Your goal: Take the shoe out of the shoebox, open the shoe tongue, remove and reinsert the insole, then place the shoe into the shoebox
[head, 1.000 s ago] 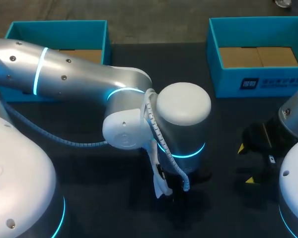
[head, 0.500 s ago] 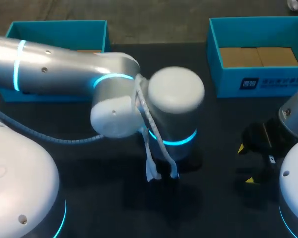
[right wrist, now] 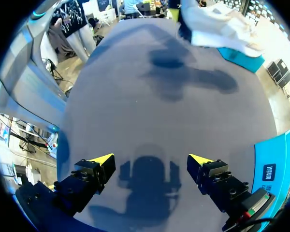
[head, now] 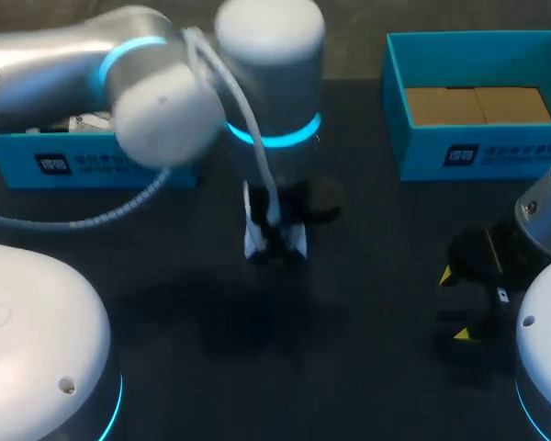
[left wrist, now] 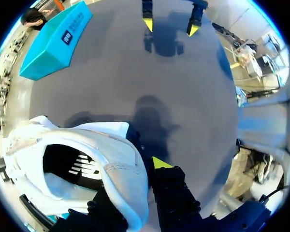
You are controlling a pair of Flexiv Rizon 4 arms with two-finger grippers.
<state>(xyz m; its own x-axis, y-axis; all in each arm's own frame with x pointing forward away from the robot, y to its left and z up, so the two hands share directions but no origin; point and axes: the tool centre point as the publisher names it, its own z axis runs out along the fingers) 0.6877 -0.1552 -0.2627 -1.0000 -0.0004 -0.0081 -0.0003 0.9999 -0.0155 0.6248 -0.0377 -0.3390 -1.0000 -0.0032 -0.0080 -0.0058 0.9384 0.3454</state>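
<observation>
Low on the right of the head view, the right gripper [head: 453,304] hangs over the dark table [head: 349,386] with fingers spread. Above centre, the left gripper [head: 275,241] pinches the white shoe [head: 297,244] by its collar, clear of the surface. Beyond it, one teal shoebox [head: 92,165] sits upper left and another teal shoebox [head: 477,152] upper right.

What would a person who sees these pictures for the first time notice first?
The white shoe, clamped in the left gripper at the middle of the dark table. Next, the right gripper, open and empty at the table's right side, and the left shoebox and right shoebox, both teal, at its far corners.
</observation>
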